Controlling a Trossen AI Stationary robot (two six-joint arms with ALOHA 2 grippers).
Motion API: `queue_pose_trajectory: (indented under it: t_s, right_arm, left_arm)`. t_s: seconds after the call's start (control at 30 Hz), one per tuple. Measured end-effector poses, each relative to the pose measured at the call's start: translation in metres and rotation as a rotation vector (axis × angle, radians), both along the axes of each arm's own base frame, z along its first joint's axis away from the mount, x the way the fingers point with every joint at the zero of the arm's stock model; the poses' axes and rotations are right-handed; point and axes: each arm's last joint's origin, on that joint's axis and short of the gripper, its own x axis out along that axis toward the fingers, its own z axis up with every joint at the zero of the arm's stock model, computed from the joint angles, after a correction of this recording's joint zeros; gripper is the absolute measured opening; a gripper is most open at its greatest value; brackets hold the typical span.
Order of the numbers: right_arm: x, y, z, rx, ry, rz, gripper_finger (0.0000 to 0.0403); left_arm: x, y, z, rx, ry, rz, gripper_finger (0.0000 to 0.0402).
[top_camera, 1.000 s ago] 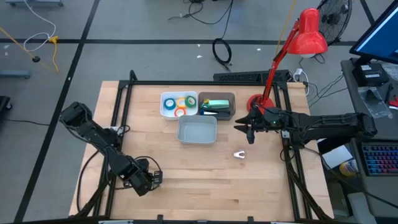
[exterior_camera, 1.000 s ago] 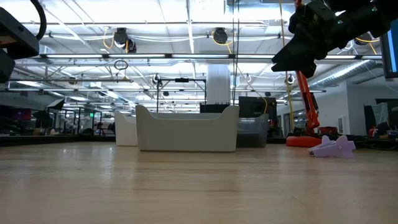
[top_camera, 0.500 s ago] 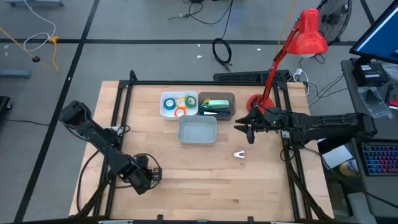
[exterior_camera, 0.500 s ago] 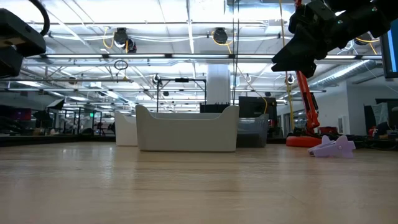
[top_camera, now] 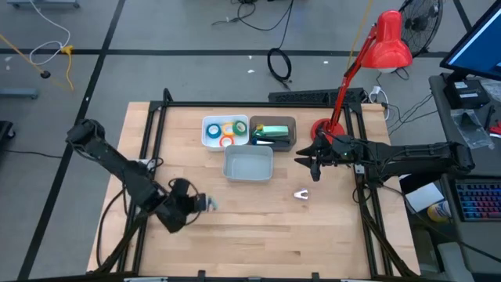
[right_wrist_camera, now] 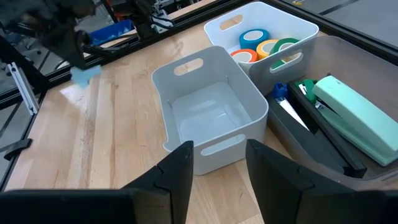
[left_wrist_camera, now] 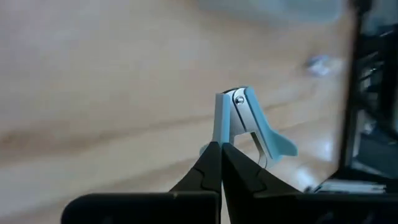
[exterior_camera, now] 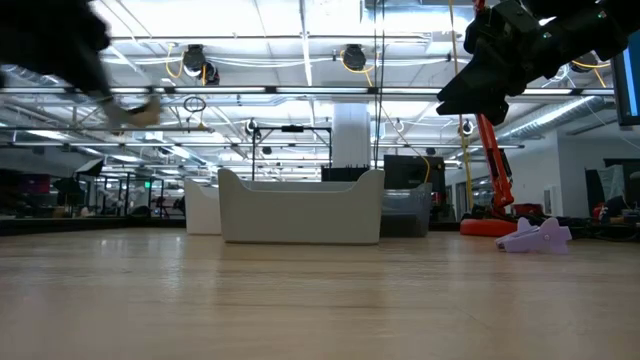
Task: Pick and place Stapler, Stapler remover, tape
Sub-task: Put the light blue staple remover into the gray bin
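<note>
The left claw [left_wrist_camera: 221,149] is clamped shut on a light-blue staple remover [left_wrist_camera: 245,124], held above the table [top_camera: 258,227] near its front left; the right claw [right_wrist_camera: 217,163] is held apart, gripping nothing, above the table to the right of the empty grey bin [right_wrist_camera: 208,112]. The 4 tape rolls [right_wrist_camera: 264,46] are seen in the white bin [top_camera: 225,131]; the green stapler [right_wrist_camera: 354,121] lies in the dark bin [top_camera: 274,133]; a second, pale staple remover [top_camera: 301,194] lies on the table near the right claw.
</note>
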Motion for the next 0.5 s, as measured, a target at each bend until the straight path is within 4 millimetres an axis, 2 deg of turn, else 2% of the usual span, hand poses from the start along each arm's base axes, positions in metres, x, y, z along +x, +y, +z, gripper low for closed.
queue_pose_trajectory:
  t_s: [0.2, 0.37, 0.5]
  right_arm:
    - [0.0, 0.0, 0.0, 0.0, 0.0, 0.0, 0.0139]
    - [0.0, 0.0, 0.0, -0.009, 0.002, 0.001, 0.0139]
    - [0.0, 0.0, 0.0, -0.025, 0.004, 0.007, 0.0139]
  left_arm:
    - [0.033, 0.04, 0.026, 0.177, -0.044, -0.021, 0.0001]
    - [0.061, 0.085, 0.045, 0.31, -0.053, -0.091, 0.0001]
    - [0.071, 0.125, 0.049, 0.372, -0.027, -0.122, 0.0]
